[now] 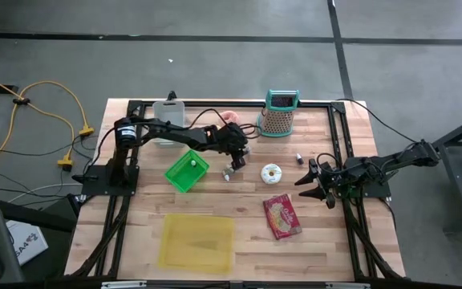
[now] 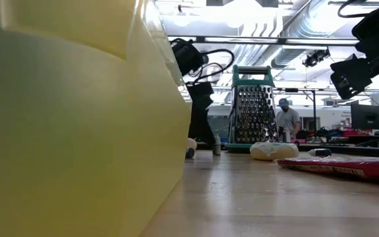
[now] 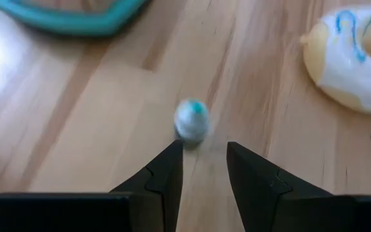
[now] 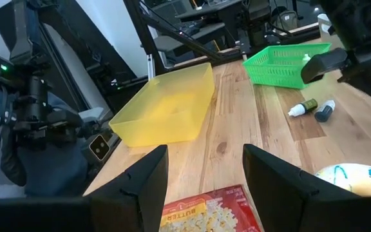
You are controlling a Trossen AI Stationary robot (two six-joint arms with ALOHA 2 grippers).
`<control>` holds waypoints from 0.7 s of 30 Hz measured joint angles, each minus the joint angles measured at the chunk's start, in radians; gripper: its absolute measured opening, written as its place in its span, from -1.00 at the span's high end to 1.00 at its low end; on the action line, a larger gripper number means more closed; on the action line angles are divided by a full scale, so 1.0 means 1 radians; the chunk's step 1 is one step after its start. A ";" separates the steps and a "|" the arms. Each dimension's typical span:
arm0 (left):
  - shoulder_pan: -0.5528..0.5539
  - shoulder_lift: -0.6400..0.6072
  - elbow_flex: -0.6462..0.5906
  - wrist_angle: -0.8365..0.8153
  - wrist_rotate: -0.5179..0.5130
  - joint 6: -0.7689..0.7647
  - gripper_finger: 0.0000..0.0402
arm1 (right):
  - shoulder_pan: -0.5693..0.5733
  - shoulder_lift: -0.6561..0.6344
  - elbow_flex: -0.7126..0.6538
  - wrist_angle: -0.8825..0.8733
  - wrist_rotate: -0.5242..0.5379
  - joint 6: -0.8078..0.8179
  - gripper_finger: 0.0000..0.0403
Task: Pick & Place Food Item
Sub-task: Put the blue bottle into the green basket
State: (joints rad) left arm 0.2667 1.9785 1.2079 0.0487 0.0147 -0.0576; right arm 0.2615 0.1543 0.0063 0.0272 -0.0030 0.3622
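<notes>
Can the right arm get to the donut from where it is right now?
Probably yes. The right end effector is open beside the donut, with bare table between them. The red packet lies off to one side, and the left end effector is on the donut's far side.

High cam looks straight down; low cam sits at tabletop level, hugging the yellow bin [image 2: 71, 118]; both catch the grater [image 1: 280, 113].

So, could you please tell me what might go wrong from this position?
The left gripper has its fingers apart, just short of a small round white and teal item; being round, it could roll off when nudged. The white iced doughnut with blue stripes and the teal-framed metal box grater sit close by, so a sweeping move could bump them.
</notes>
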 joint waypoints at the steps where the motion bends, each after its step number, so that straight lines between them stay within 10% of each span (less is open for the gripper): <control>1: 0.001 0.008 0.007 0.003 0.006 0.000 0.42 | 0.000 0.000 0.000 0.000 0.000 0.000 0.07; 21: 0.022 0.016 0.021 0.054 0.007 0.004 0.42 | 0.000 0.002 0.000 -0.001 0.000 0.000 0.07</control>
State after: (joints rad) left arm 0.2891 1.9945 1.2289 0.1025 0.0216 -0.0532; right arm 0.2615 0.1558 0.0063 0.0265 -0.0032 0.3618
